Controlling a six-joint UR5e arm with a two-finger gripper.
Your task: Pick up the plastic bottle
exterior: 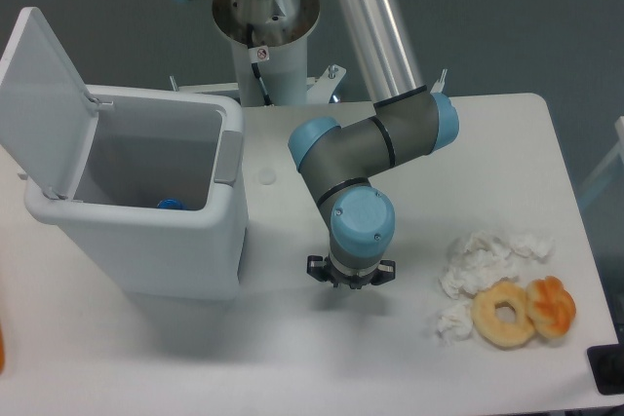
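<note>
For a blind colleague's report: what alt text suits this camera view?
A robot arm points its gripper down at a white table, holding nothing visible. An open white bin stands left; crumpled tissues and two donuts lie right.

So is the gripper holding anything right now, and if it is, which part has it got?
No, nothing visible. The gripper points straight down at the table, and no bottle shows anywhere beneath it.

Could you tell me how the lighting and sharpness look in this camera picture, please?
Fixed camera view: soft, even light; a faint shadow under the end effector on the table; mild glare on the silver arm tube; slight overall softness, the crumpled tissue nearly washed out.
</note>
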